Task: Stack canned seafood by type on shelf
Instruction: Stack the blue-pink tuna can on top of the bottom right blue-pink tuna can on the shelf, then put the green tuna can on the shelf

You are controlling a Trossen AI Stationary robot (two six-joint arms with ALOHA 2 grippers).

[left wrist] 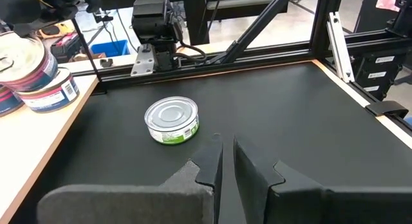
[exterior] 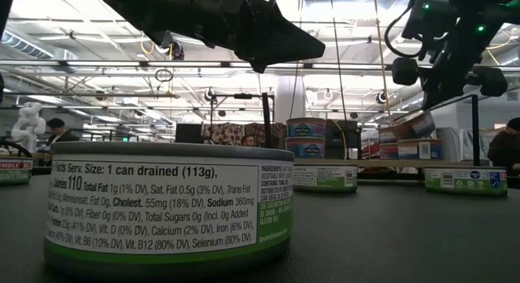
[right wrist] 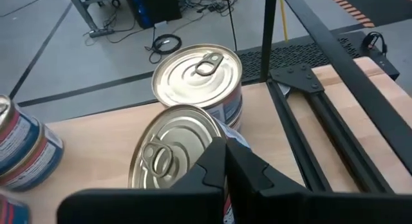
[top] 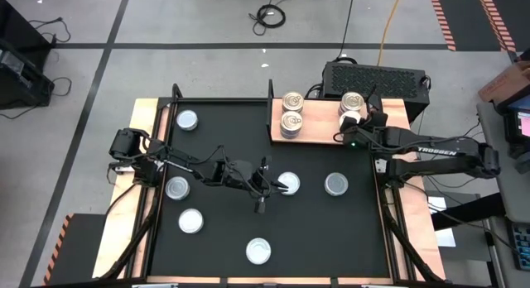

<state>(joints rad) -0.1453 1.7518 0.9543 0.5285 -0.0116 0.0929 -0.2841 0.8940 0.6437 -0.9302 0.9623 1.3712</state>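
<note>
Up against the pull-tab tin (right wrist: pixel 174 153), the right gripper (right wrist: pixel 225 161) is clenched; tins are rigid, smooth, slippery; left gripper (left wrist: pixel 225 161) nearly shut, empty.

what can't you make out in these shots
- High view: whether the left gripper touches the plain-lidded tin at its tips; the arm overlaps it.
- Right wrist view: the tilted pull-tab tin is partly hidden by the right gripper, so any grip is unclear.
- Low view: the near tin blocks the table behind.

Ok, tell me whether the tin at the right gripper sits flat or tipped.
Tipped: the tin leans on the shelf; its lid slants.
</note>
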